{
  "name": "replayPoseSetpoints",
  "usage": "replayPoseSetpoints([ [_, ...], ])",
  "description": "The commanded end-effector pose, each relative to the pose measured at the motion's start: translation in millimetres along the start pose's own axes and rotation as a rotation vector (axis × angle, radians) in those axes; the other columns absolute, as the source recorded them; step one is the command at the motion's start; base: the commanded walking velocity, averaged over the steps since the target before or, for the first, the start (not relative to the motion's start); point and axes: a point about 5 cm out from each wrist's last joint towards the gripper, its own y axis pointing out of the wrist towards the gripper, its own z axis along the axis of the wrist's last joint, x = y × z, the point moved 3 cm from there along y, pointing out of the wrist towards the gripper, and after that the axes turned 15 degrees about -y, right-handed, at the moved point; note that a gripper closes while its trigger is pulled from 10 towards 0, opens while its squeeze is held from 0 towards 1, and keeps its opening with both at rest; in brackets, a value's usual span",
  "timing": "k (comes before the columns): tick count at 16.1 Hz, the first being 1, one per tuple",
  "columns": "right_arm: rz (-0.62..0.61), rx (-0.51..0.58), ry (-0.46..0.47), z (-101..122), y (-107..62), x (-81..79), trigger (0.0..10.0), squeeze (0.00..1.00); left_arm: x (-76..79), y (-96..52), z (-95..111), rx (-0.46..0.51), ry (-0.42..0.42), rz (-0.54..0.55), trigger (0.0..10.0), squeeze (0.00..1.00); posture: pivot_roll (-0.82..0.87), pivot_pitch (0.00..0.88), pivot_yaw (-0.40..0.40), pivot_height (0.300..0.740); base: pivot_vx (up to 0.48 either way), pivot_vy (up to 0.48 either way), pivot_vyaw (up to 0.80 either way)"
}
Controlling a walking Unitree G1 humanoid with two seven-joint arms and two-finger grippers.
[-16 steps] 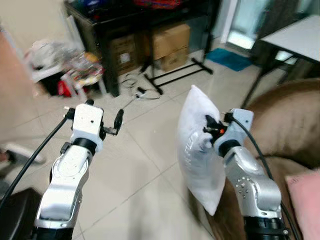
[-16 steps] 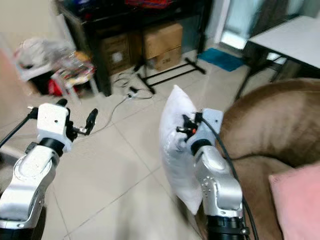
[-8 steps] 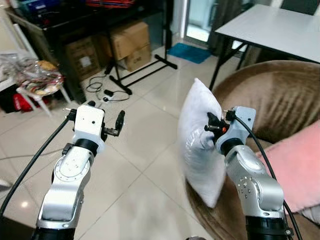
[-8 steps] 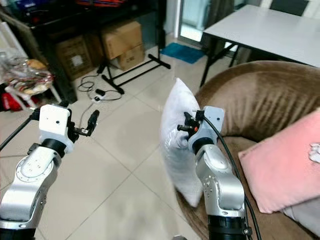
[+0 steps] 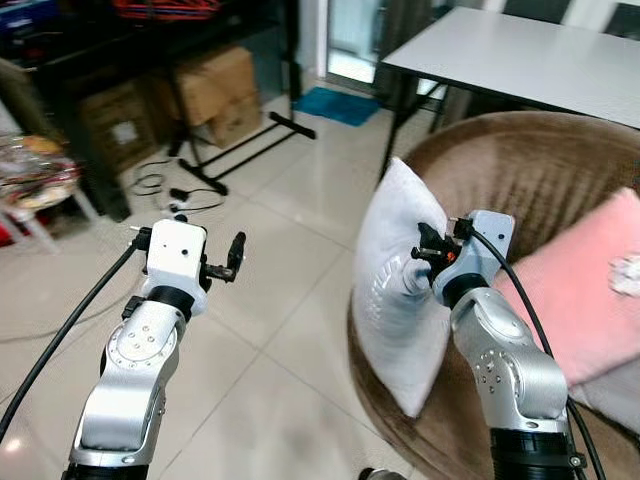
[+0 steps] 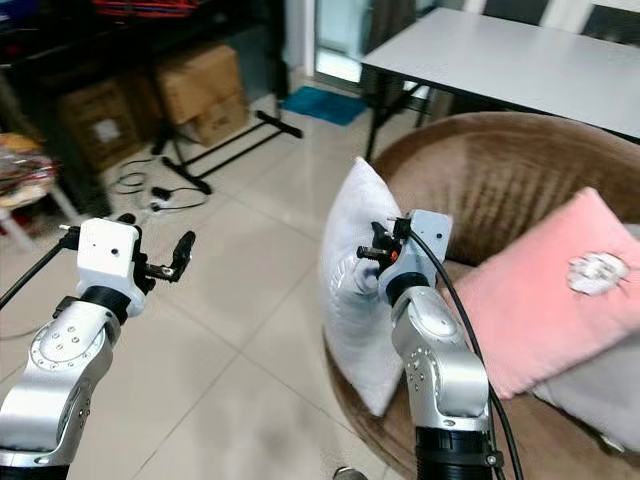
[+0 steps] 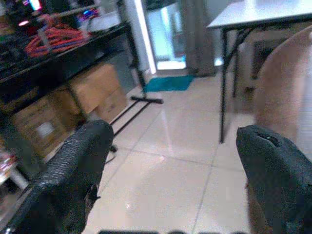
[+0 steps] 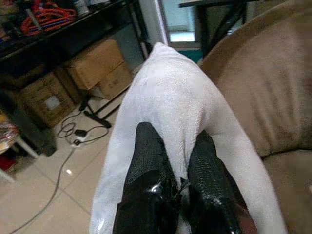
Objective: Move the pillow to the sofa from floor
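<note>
Pinching a fold of soft white fabric between its two textured black fingers (image 8: 146,170), the right gripper (image 5: 425,255) holds the plump, crinkled white pillow (image 5: 395,290) upright in the air, clear of the glossy tiled floor (image 5: 270,330) and at the front edge of the rounded brown velvety sofa (image 5: 540,160). A square pink cushion (image 6: 545,285) leans on the sofa seat. The left gripper (image 7: 175,161) hovers over the floor, fingers spread wide, holding nothing.
</note>
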Motion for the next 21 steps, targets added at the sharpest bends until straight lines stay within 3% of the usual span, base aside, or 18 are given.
replayPoseSetpoints([
  [1,0.010,0.056,-0.009,14.2,2.0,-5.1,10.0,0.00,-0.4,-1.5,0.3,0.010,0.006,-0.008,10.0,0.00,-0.05,0.000,0.024,0.740,0.000,0.000,-0.80],
  [5,0.006,0.048,-0.010,13.3,3.0,-4.4,10.0,0.00,-7.0,-1.2,6.0,0.049,0.040,0.021,10.0,0.00,-0.05,0.000,0.016,0.740,0.000,0.000,-0.80],
  [14,0.049,0.038,-0.049,14.0,7.9,-11.8,10.0,0.00,-8.1,-3.7,9.5,0.076,-0.017,0.000,10.0,0.00,-0.03,0.000,0.000,0.740,0.000,0.000,-0.80],
  [21,0.102,0.041,-0.088,15.5,10.2,-16.3,10.0,0.00,-7.9,-5.1,8.8,0.079,-0.015,-0.003,10.0,0.00,-0.02,0.000,-0.008,0.740,0.000,0.000,-0.07],
])
